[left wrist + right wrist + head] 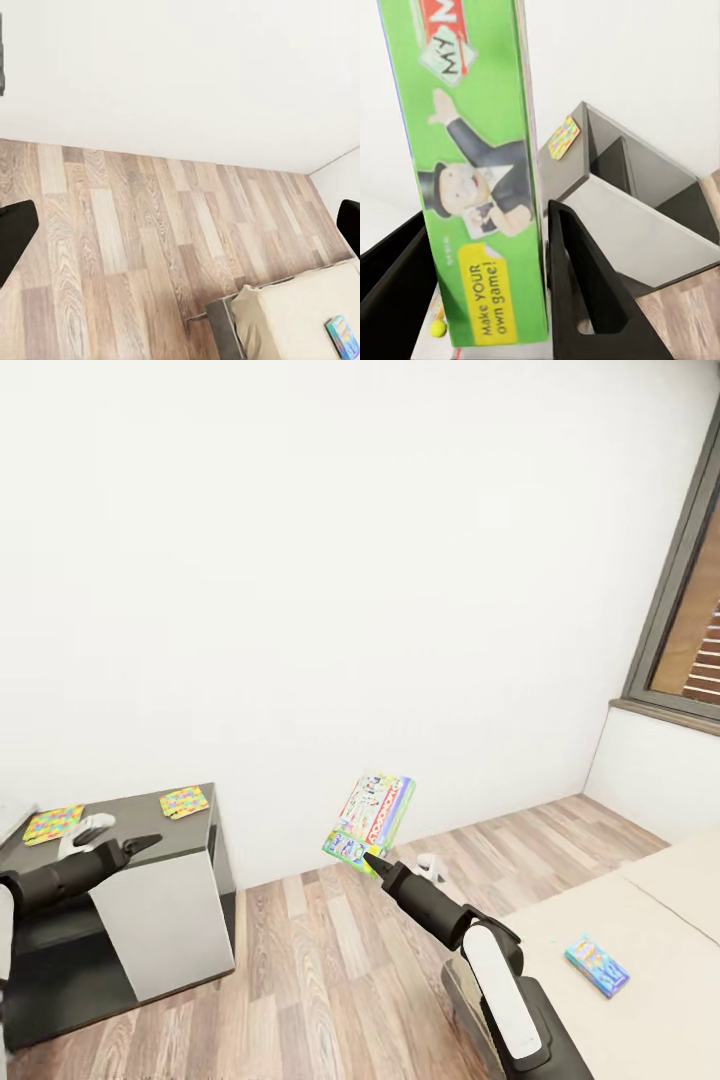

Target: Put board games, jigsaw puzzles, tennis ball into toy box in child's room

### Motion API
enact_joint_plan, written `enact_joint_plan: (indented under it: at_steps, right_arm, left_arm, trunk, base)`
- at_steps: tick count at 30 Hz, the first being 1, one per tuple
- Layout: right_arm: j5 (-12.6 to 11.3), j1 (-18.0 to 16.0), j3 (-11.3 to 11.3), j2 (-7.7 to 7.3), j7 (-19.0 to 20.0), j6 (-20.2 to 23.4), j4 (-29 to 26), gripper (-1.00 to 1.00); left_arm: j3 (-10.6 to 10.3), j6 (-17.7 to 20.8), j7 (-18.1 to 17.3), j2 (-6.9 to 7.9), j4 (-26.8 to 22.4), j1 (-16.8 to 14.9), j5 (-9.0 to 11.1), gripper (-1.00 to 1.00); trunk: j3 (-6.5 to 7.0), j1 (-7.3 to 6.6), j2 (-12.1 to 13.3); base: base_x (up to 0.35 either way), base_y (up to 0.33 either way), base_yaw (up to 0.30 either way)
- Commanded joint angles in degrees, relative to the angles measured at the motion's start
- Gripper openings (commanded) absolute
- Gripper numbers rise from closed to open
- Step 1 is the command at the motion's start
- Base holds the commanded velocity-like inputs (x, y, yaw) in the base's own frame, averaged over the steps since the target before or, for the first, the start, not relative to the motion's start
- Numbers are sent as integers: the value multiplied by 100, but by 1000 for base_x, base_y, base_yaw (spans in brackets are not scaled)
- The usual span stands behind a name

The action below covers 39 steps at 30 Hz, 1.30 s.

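Note:
My right gripper [371,851] is shut on the lower edge of a green board game [372,820], held upright in the air over the floor. In the right wrist view the green box [472,172] stands between the two black fingers [585,300]. A blue board game [596,965] lies on the beige bed [660,900]; the left wrist view shows that blue box [343,336] too. Two jigsaw puzzles [52,823] [184,800] lie on the dark table [130,807]. My left gripper [135,845] hovers open and empty by the table's front edge. The toy box is mostly out of view.
Wood-plank floor [330,950] lies between table and bed. A white wall stands behind, and a window [695,630] with brown slats is at the right. In the right wrist view a small yellow ball [437,328] peeks out beside the box.

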Motion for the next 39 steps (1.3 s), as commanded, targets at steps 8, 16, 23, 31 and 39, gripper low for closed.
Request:
enact_joint_plan:
  at_steps: [8,16,23,31,39]
  right_arm:
    - [-25,-4,-11,2,9,28,-4,-100]
    - [-25,-4,-11,-3,9,25,-21,-100]
    - [-25,-4,24,-4,8,28,-18,-100]
    - [-25,-4,23,-6,7,28,-13,-100]
    - [-25,-4,34,1,9,28,-9,-100]
  left_arm:
    - [-1,43,-18,-8,-1,-7,-1,100]
    - [-2,43,-18,-10,0,-7,-1,100]
    - [-2,43,-18,-10,1,-7,-1,100]
    - [-3,42,-18,-10,0,-7,-1,100]
    - [-3,39,-18,-10,0,-7,-1,100]
  trunk:
    - [134,-175,314]
    - [278,-350,635]
    - [403,-504,915]
    - [547,-680,1236]
    - [678,-855,1557]
  base:
    - [0,0,291]
    - [0,0,291]
    - [0,0,291]
    - [0,0,271]
    - [0,0,86]
